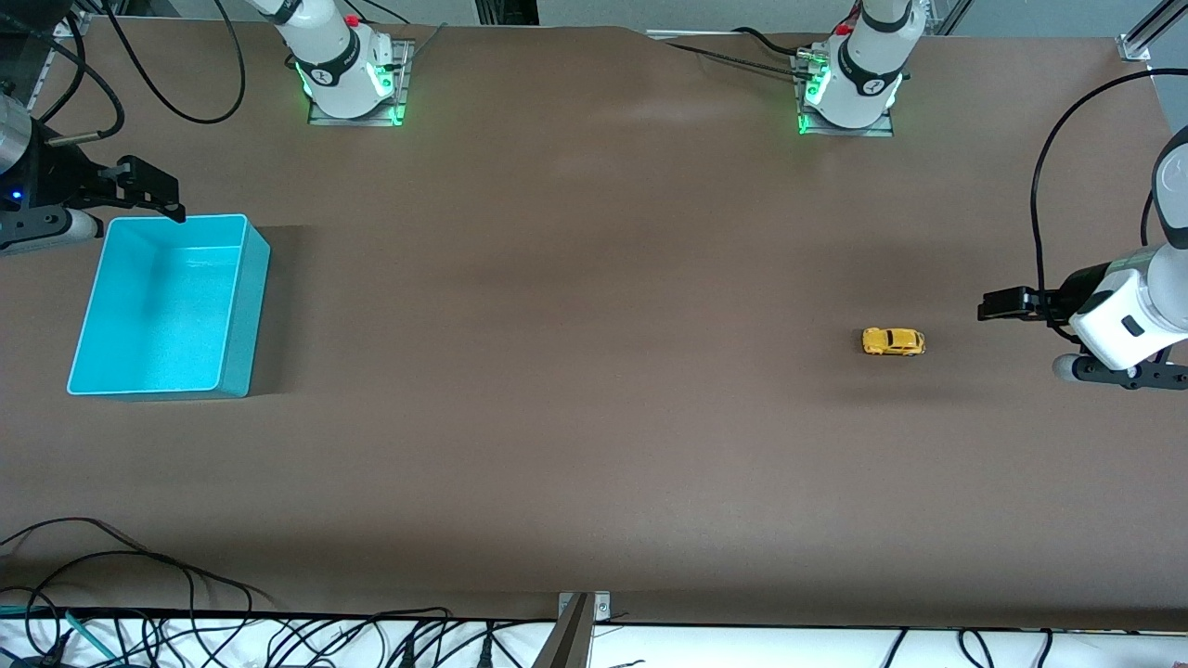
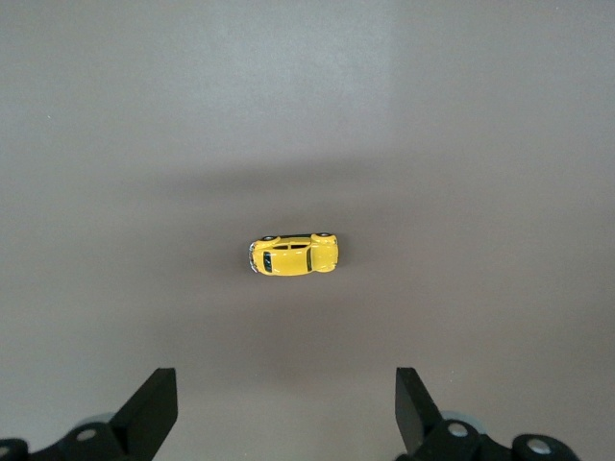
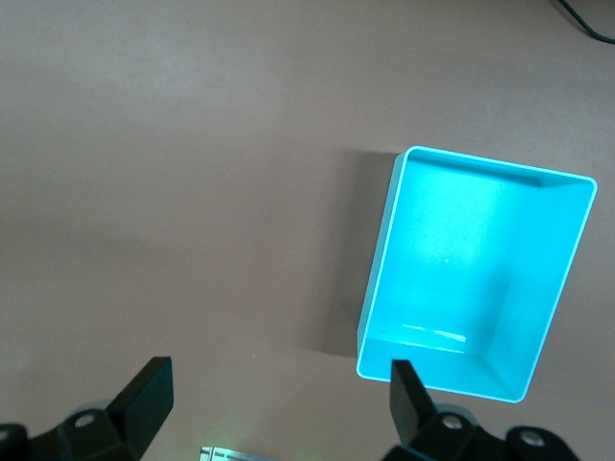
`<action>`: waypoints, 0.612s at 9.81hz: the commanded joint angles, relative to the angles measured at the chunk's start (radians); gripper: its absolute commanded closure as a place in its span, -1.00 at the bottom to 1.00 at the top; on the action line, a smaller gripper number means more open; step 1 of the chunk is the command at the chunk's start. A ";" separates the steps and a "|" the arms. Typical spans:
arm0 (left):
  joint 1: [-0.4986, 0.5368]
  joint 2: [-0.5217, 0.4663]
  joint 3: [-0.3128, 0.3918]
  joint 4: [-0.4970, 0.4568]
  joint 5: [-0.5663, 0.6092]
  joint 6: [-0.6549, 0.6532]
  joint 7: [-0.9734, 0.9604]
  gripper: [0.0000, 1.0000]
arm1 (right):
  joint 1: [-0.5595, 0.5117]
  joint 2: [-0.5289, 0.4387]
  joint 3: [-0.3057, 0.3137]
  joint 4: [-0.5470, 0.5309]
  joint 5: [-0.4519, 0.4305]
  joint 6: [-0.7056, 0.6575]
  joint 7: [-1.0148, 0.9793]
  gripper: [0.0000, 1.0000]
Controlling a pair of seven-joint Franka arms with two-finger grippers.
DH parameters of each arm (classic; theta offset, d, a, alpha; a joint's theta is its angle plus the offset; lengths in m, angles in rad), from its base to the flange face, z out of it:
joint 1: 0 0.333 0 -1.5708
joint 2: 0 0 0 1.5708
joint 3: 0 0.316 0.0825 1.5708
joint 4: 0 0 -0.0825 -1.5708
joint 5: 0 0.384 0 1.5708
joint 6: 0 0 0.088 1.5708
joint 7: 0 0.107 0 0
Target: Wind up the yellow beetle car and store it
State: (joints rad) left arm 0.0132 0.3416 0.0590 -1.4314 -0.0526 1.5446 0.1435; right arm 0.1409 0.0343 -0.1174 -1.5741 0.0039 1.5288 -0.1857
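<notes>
The yellow beetle car (image 1: 893,341) sits on the brown table toward the left arm's end. It also shows in the left wrist view (image 2: 293,255), apart from the fingers. My left gripper (image 1: 989,306) is open and empty, in the air beside the car toward the table's end; in its own view (image 2: 283,384) nothing is between the fingers. The turquoise bin (image 1: 243,315) stands empty at the right arm's end and shows in the right wrist view (image 3: 452,259). My right gripper (image 1: 158,192) is open and empty above the bin's farther corner; in its own view (image 3: 278,375) it holds nothing.
The two arm bases (image 1: 351,74) (image 1: 849,88) stand along the table's farthest edge. Cables (image 1: 139,575) lie along the nearest edge, by a metal bracket (image 1: 583,608). Bare brown table (image 1: 575,325) lies between bin and car.
</notes>
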 commanded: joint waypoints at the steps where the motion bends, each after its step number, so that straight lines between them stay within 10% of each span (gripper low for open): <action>1: -0.001 -0.004 -0.001 -0.007 0.014 0.008 0.022 -1.00 | -0.006 0.007 0.002 0.020 0.019 -0.018 -0.017 -1.00; 6: -0.001 -0.004 -0.001 -0.038 0.008 0.008 -0.082 -1.00 | -0.006 0.007 0.002 0.023 0.010 -0.013 -0.026 -1.00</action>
State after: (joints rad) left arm 0.0133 0.3454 0.0591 -1.4487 -0.0526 1.5446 0.1050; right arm 0.1409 0.0343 -0.1174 -1.5741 0.0039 1.5284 -0.1964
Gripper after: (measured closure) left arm 0.000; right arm 0.000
